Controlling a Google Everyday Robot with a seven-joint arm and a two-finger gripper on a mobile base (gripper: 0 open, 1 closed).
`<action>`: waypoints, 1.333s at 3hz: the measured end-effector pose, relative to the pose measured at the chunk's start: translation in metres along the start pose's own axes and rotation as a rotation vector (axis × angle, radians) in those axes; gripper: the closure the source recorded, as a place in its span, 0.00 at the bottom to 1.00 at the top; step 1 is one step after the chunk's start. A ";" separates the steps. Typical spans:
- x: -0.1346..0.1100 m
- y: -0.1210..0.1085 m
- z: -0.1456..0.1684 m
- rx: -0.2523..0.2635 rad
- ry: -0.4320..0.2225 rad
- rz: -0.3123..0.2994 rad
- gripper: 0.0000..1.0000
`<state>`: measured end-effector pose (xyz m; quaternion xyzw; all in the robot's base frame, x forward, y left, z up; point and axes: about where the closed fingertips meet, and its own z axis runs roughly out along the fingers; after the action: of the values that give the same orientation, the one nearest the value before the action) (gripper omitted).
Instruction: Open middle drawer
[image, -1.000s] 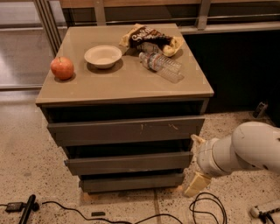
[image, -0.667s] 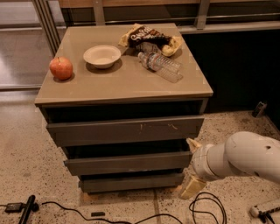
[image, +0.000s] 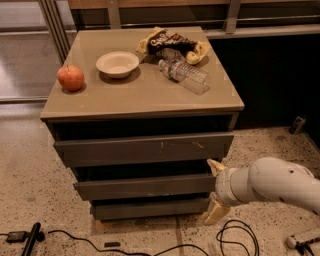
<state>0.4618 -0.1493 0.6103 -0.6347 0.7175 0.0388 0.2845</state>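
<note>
The middle drawer (image: 145, 186) is the plain grey-brown slanted front between a wider scratched top front (image: 145, 148) and a shorter bottom front (image: 150, 208). It looks closed, roughly in line with the other fronts. My gripper (image: 215, 190) is at the drawer's right end, on a white arm coming in from the right. It is open, with one pale fingertip (image: 215, 166) just above the drawer's right corner and the other (image: 214, 212) below it, by the bottom front. Whether the fingers touch the drawer I cannot tell.
On the cabinet top (image: 150, 95) are a red apple (image: 70, 77), a white bowl (image: 117, 64), a chip bag (image: 172, 44) and a lying plastic bottle (image: 184, 76). Black cables (image: 235, 237) lie on the speckled floor in front and to the right.
My gripper and arm have moved left and a little down, closer to the right end of the middle drawer. The drawer fronts have not moved.
</note>
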 end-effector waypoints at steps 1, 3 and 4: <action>-0.006 0.003 0.000 0.008 0.005 -0.020 0.00; 0.002 0.011 0.048 -0.058 0.029 -0.037 0.00; 0.022 0.016 0.088 -0.095 0.038 -0.018 0.00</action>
<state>0.4779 -0.1296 0.5222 -0.6547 0.7142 0.0582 0.2406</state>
